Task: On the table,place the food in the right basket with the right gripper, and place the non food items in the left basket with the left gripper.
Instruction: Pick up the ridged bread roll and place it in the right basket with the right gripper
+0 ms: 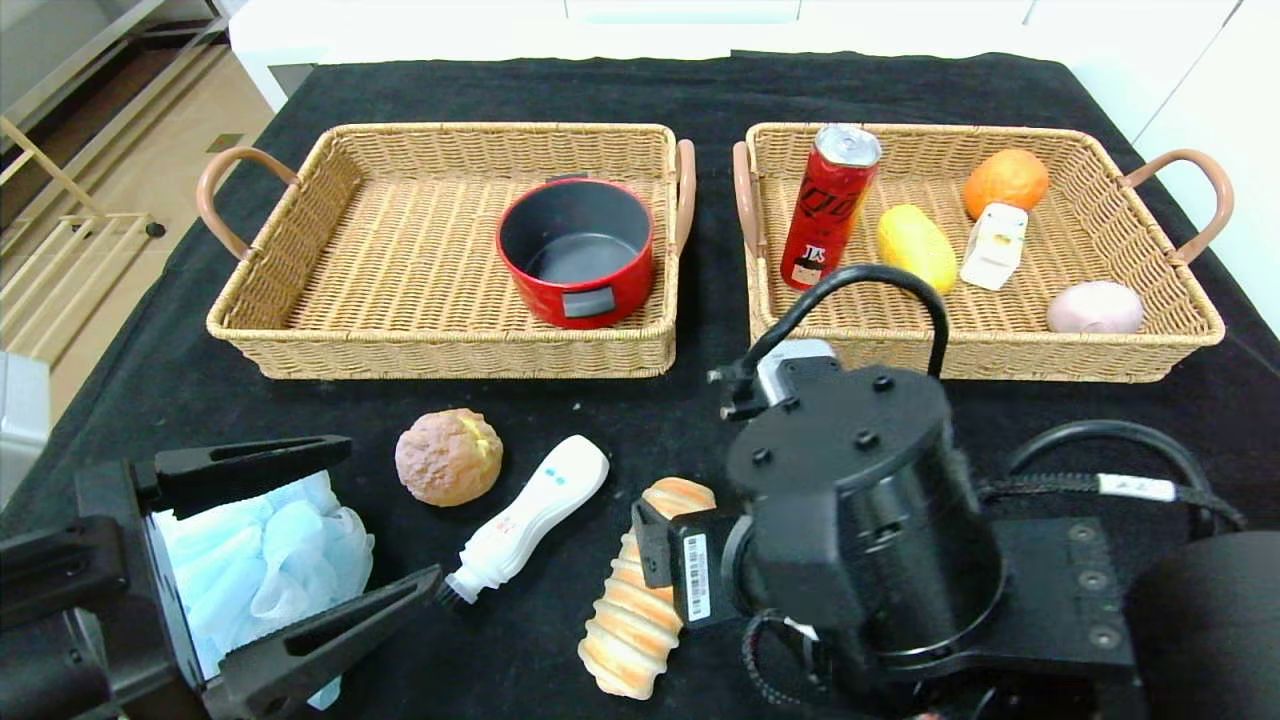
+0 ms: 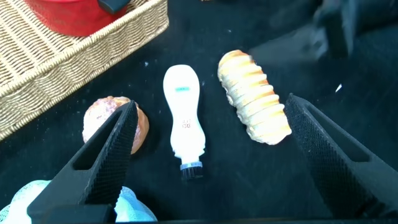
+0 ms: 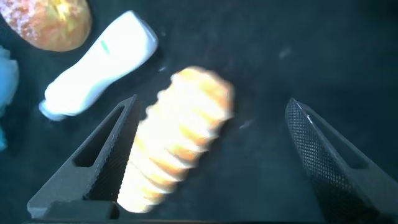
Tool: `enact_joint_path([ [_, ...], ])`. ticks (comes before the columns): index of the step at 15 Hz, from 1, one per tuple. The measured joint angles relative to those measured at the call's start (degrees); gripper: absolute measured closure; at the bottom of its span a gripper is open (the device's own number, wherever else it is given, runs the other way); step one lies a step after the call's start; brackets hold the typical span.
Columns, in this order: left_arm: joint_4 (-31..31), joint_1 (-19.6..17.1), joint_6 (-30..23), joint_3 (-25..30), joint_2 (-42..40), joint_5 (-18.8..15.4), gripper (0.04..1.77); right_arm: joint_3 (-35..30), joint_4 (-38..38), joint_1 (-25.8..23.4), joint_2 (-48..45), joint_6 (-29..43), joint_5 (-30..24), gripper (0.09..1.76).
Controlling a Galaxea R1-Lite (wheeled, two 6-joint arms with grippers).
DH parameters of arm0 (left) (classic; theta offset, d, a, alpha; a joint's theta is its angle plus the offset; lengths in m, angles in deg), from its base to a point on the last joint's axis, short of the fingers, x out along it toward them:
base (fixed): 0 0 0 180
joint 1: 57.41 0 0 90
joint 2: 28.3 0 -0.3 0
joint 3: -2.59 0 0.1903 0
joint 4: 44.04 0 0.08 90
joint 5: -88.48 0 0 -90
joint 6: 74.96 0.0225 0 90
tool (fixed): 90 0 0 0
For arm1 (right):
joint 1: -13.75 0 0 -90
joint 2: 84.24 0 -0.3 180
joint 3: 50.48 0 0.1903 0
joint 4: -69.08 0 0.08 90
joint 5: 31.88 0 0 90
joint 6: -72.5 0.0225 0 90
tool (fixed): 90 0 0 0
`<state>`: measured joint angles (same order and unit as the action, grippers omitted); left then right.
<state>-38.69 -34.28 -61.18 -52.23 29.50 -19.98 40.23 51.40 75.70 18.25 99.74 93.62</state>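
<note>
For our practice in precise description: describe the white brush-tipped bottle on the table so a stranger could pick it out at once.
Start at the two wicker baskets and look at the black cloth in front of them. Between a round brown bun and a long ridged bread roll lies the white bottle. It alone is white plastic, waisted in shape, with a small dark brush at one end.

A red pot (image 1: 577,250) sitting in tan wicker (image 1: 300,330); striped golden bread (image 1: 630,610) lying on black cloth (image 1: 180,390).

A staged test room: black-draped worktop (image 1: 600,90), white cabinets (image 1: 680,10) behind, pale wood floor (image 1: 150,170) beside.
</note>
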Motion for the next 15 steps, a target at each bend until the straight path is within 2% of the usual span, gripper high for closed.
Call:
enact_joint_path([
  [7,-0.04,-0.01,-0.05,-0.11,0.30,0.00,0.09,4.92,-0.73,1.55,6.83,2.26,4.29,0.15],
  [15,-0.06,-0.01,0.11,-0.05,0.17,0.00,0.09,6.19,-0.84,1.48,10.89,2.15,4.77,0.15],
])
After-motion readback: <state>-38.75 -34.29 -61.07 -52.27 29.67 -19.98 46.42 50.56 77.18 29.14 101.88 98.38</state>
